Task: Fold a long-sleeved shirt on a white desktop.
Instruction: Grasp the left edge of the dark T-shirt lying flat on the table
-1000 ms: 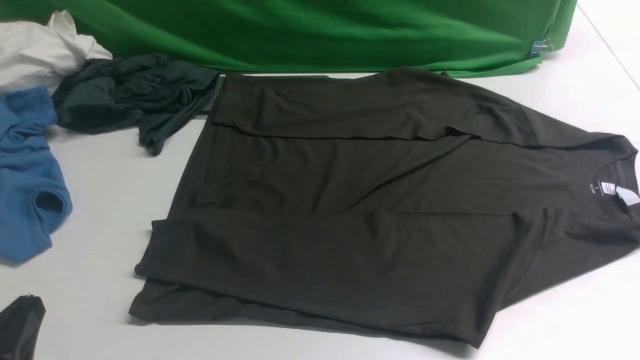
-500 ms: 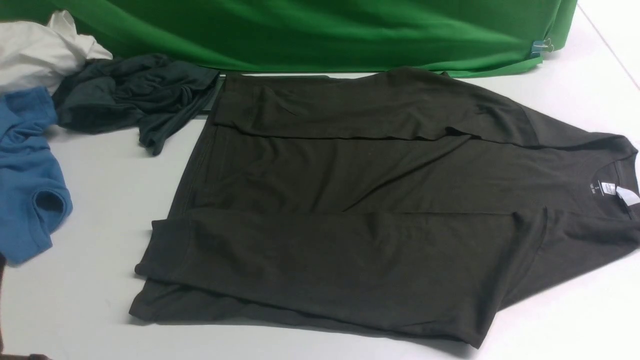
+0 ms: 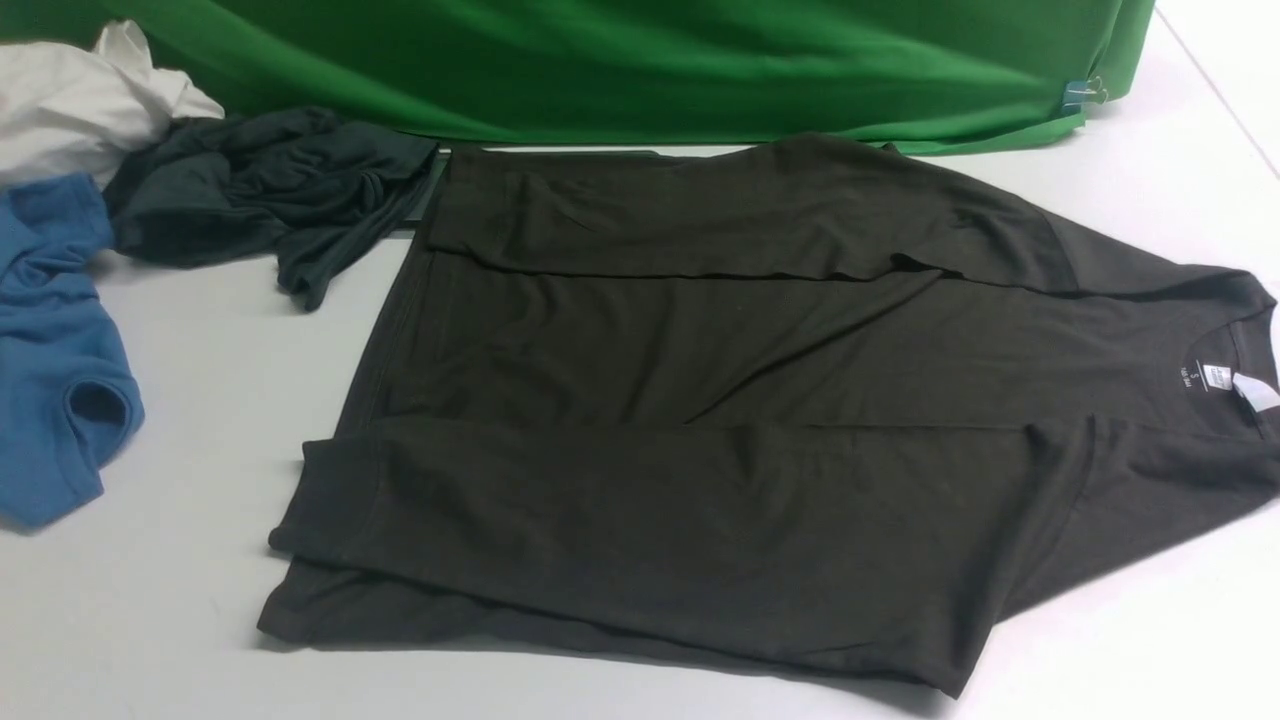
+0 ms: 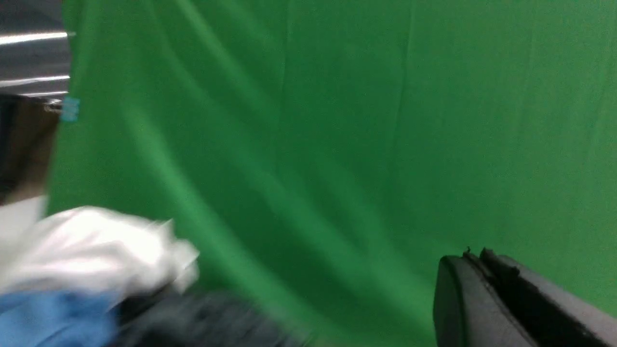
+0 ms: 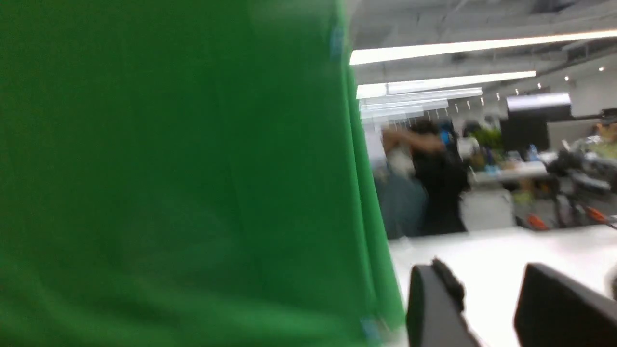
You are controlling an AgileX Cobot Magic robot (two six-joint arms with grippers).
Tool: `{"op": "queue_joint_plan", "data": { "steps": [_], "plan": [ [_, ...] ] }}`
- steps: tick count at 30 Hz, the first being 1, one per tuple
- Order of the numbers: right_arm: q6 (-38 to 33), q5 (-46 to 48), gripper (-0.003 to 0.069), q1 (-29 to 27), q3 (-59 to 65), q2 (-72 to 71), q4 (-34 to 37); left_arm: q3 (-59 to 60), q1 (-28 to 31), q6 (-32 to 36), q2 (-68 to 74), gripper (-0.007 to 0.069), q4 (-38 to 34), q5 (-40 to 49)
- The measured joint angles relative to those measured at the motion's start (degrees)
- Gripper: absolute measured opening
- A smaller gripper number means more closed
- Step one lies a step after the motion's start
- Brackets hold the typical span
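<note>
The dark olive-brown long-sleeved shirt [image 3: 700, 420] lies flat on the white desktop [image 3: 200, 400], its neck and white label [image 3: 1252, 388] at the right. Both sleeves are folded lengthwise over the body. Neither gripper shows in the front view. In the left wrist view my left gripper [image 4: 475, 255] is shut with nothing in it, raised and facing the green backdrop [image 4: 337, 120]. In the right wrist view my right gripper [image 5: 487, 282] is open and empty, above the white desktop [image 5: 491, 246] beside the backdrop's edge.
A dark teal-grey garment [image 3: 270, 190], a blue garment [image 3: 50, 370] and a white garment [image 3: 80, 100] are heaped at the far left. The green backdrop [image 3: 650, 60] hangs along the back, held by a clip [image 3: 1085, 93] at its right end.
My left gripper, dark at the front view's lower left corner a second ago, has drawn back out of that view. The shirt has not moved.
</note>
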Motion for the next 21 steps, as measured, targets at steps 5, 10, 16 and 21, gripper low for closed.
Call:
{"op": "queue_joint_plan", "data": {
  "steps": [5, 10, 16, 21],
  "plan": [
    [11.9, -9.5, 0.024, 0.0, -2.0, 0.0, 0.4, -6.0, 0.0, -5.5, 0.8, 0.002, 0.7, -3.7],
    [13.8, -0.7, 0.024, 0.0, -20.7, 4.1, 0.4, -26.7, 0.0, -5.4, 10.6, 0.002, 1.3, 12.4],
    [9.4, 17.8, 0.024, 0.0, -42.0, 18.4, 0.2, -47.6, 0.0, -1.9, 27.3, 0.002, 2.8, 37.2],
    [-1.0, 38.1, 0.024, 0.0, -55.1, 31.3, 0.2, -55.8, -0.6, 8.4, 39.4, 0.002, 7.6, 47.6]
  ]
}}
